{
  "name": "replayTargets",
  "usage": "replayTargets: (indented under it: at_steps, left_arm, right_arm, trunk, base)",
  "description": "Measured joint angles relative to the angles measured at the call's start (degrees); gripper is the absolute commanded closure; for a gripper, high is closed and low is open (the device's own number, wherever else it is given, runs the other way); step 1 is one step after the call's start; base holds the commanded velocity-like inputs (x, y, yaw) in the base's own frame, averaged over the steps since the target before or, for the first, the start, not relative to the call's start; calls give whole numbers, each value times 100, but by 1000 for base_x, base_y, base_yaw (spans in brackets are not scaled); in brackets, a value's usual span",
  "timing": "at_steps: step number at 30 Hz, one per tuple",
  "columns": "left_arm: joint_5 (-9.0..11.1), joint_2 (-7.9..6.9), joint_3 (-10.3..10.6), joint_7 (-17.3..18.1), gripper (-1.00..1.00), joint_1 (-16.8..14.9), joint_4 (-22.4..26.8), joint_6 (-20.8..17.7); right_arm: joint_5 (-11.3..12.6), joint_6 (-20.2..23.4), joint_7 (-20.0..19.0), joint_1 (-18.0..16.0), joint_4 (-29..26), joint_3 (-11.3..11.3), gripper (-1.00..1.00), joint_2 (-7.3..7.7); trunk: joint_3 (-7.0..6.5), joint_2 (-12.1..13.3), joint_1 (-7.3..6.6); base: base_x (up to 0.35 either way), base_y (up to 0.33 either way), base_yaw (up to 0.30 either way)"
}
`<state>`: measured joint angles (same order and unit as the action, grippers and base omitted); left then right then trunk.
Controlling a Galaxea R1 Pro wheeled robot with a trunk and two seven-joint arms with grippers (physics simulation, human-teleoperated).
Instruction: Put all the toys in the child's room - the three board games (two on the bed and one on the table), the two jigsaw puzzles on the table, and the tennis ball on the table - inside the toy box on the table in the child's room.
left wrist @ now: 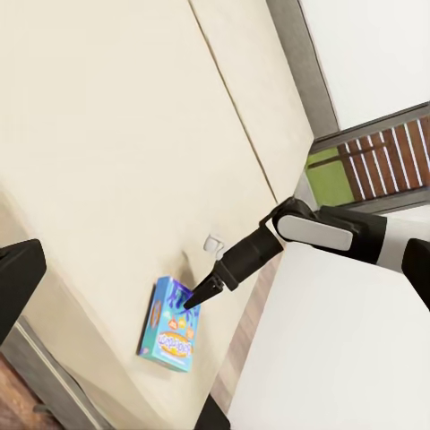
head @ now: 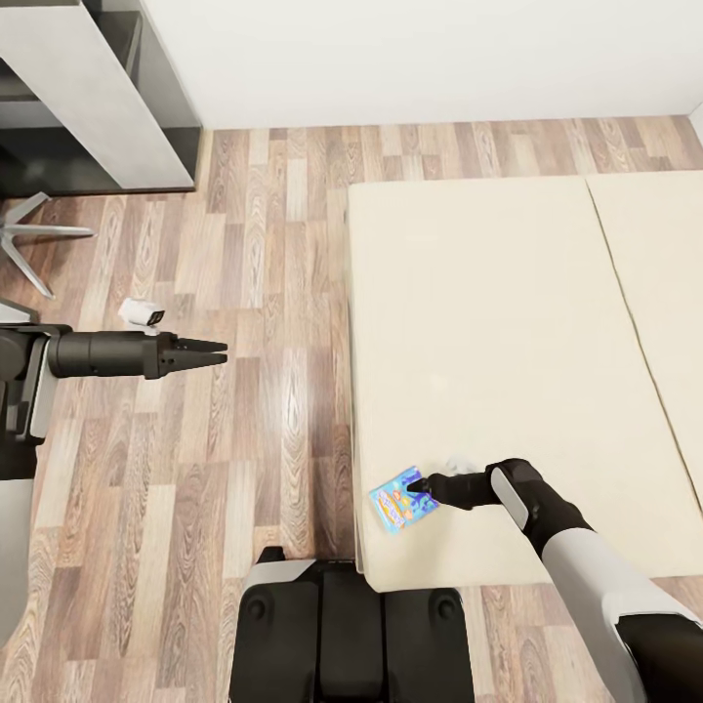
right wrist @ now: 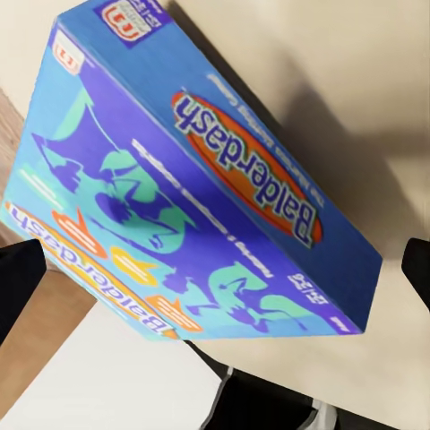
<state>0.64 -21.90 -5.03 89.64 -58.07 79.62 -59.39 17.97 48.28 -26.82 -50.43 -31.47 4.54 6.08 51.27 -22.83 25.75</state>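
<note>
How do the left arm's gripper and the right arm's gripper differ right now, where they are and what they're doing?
The left gripper hangs over the wood floor, beside the bed, with nothing near its fingers. The right gripper is over the mattress, its tip at the blue board game lying near the bed's corner. The left one points toward the bed; the right one points down at the game box. Both have dark, tapered fingers.

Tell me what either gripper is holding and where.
Nothing held: the right gripper is open, fingertips at the blue Balderdash game box; the left gripper hangs empty above the floor.
</note>
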Motion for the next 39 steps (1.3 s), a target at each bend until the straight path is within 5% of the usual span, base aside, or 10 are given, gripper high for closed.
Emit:
replayTargets:
  at_steps: [39]
  left_arm:
    - [3,-67,8,19,-100,0,1,0]
  right_arm:
    - [22,-1,-6,0,-2,-7,-100,-101]
  trunk:
    - [7,0,0]
  base:
    - [0,9,0]
